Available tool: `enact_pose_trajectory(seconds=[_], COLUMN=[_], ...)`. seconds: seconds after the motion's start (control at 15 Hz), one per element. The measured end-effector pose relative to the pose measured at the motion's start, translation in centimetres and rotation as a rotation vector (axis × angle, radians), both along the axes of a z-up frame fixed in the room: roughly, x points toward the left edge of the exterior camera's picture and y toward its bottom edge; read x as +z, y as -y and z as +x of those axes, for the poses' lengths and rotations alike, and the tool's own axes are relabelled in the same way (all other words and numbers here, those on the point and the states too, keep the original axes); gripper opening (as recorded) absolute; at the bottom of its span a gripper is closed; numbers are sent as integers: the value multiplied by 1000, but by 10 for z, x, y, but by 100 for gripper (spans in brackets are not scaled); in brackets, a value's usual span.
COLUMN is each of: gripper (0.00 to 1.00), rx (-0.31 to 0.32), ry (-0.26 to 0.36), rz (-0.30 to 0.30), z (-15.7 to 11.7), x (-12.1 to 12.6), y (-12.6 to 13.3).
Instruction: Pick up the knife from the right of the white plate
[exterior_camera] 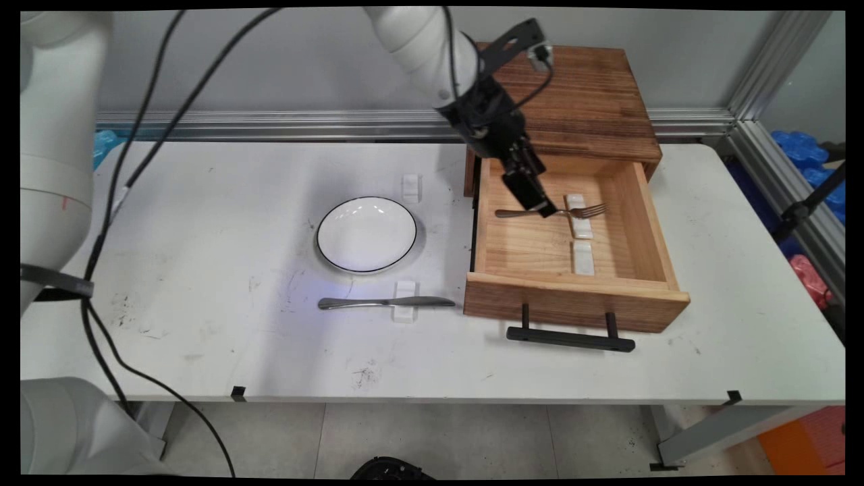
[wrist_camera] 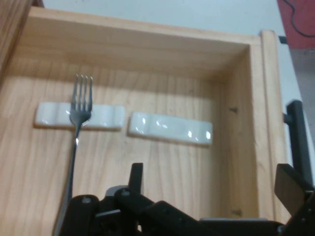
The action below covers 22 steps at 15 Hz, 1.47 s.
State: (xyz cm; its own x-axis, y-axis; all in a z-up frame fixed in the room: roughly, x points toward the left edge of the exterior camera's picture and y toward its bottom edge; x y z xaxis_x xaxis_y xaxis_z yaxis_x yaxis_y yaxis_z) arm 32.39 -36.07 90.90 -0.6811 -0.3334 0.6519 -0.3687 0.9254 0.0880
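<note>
My gripper (exterior_camera: 544, 206) is high above the open wooden drawer (exterior_camera: 648, 223), which holds a metal fork (exterior_camera: 582, 212). The fork lies on the drawer floor with its tines on a white rest (exterior_camera: 579, 217). In the hand view the gripper (wrist_camera: 212, 181) stands open with nothing between its fingers. There the fork (wrist_camera: 78, 123) runs past the left finger (wrist_camera: 136, 173) on its outer side. A second white rest (wrist_camera: 170, 129) lies beside the first one (wrist_camera: 106, 116).
A white plate with a black rim (exterior_camera: 366, 234) sits on the table left of the drawer. A knife (exterior_camera: 378, 303) lies on a white rest (exterior_camera: 405, 310) in front of it, and another rest (exterior_camera: 410, 188) lies behind. The drawer's black handle (exterior_camera: 570, 337) juts toward the near edge.
</note>
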Motion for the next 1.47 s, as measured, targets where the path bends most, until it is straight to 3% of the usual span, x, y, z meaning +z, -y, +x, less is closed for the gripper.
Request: enact_pose_trajectory(seconds=[0.73, 1.47], gripper=[100, 100], rx=[-43, -61], ry=[12, 138], rz=[-26, 38], z=[72, 136], x=[9, -17], y=[-45, -102])
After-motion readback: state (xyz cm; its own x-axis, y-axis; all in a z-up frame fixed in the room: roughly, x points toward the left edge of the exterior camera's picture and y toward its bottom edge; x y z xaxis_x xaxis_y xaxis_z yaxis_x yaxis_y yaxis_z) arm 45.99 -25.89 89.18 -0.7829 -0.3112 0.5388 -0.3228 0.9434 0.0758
